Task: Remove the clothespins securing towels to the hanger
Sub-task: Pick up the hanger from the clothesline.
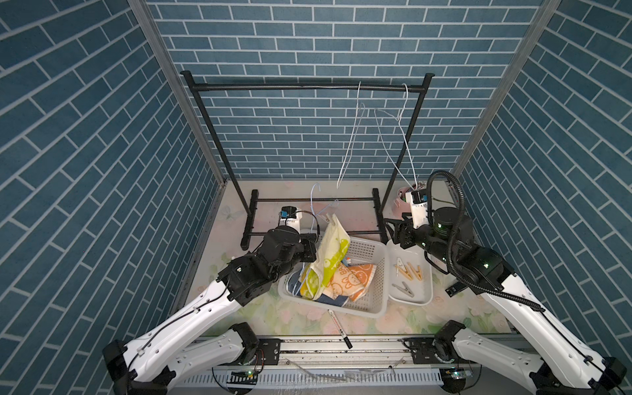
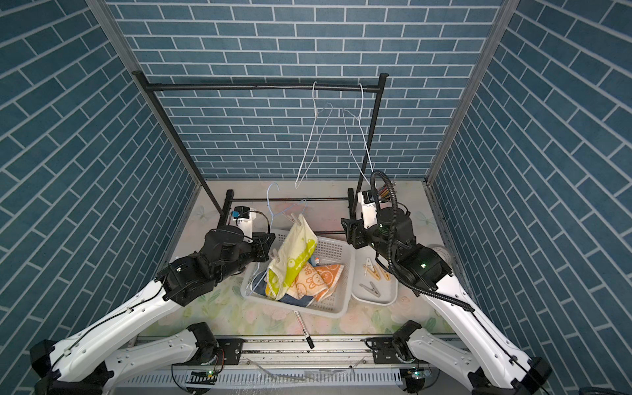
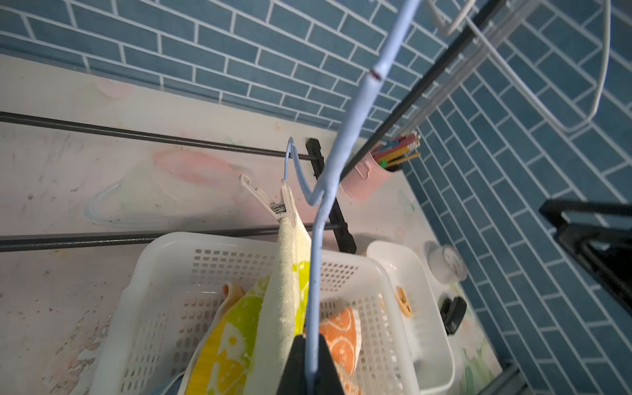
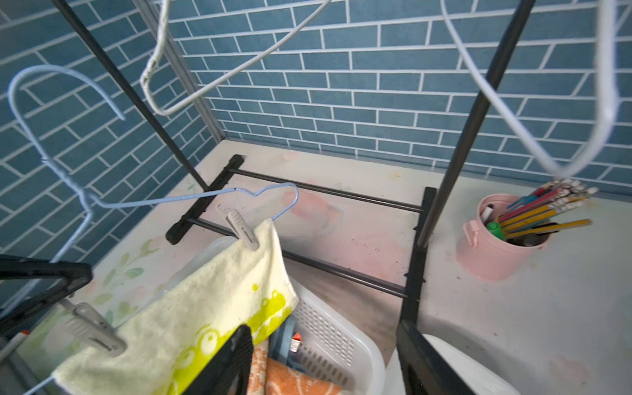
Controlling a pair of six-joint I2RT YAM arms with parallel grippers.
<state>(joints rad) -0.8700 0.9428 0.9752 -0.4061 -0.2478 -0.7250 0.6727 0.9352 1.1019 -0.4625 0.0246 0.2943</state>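
Looks like last-towel stage, with left gripper (image 3: 309,371) clenched on blue hanger (image 3: 345,143) and yellow towel (image 1: 333,251) pinned mid-frame by two grey clothespins (image 4: 242,232); gotta pinch the upper one with the released right gripper (image 4: 325,338).

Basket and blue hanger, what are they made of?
The basket looks like glossy white plastic, moulded with rows of little holes. The blue hanger seems to be thin bent wire under a pale blue coating; a dark nick near its neck hints at metal beneath.
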